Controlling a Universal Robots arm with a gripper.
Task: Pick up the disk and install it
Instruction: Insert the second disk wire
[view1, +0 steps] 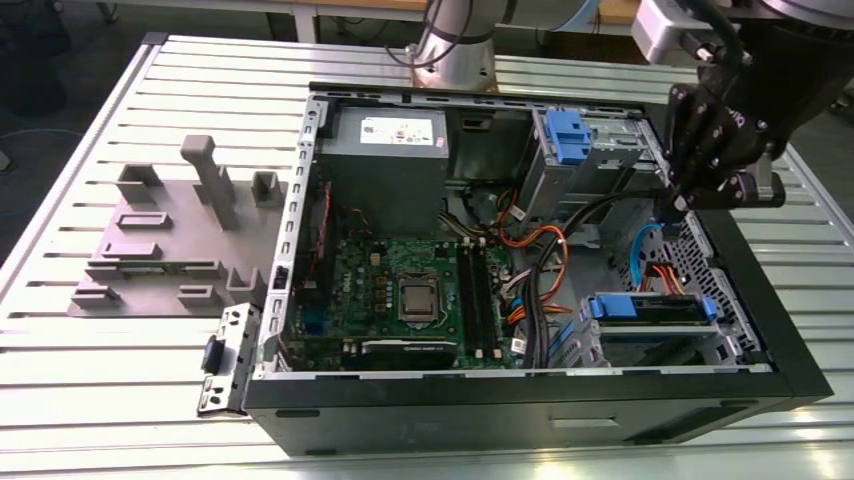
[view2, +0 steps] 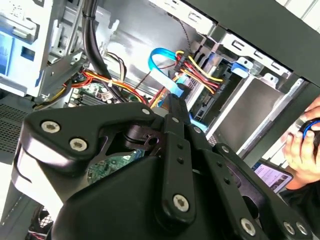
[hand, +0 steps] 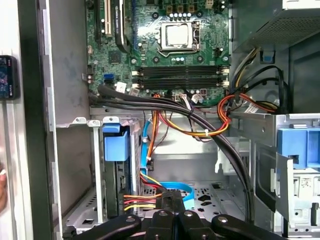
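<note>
Gripper (view1: 681, 215): your black fingers are pressed together, empty, over the open computer case (view1: 787, 350), at about 2 o'clock in the exterior view. Fingertips meet near the blue ribbon cable (hand: 177, 190). Disk (view1: 650, 310): silver drive in a blue carrier, seated in the drive bay at your 4 o'clock. Surface: slatted metal table (view1: 120, 400), grey fixture block (view1: 167, 240) at 9 o'clock. A hand (view2: 305, 145) shows beside the case.
</note>
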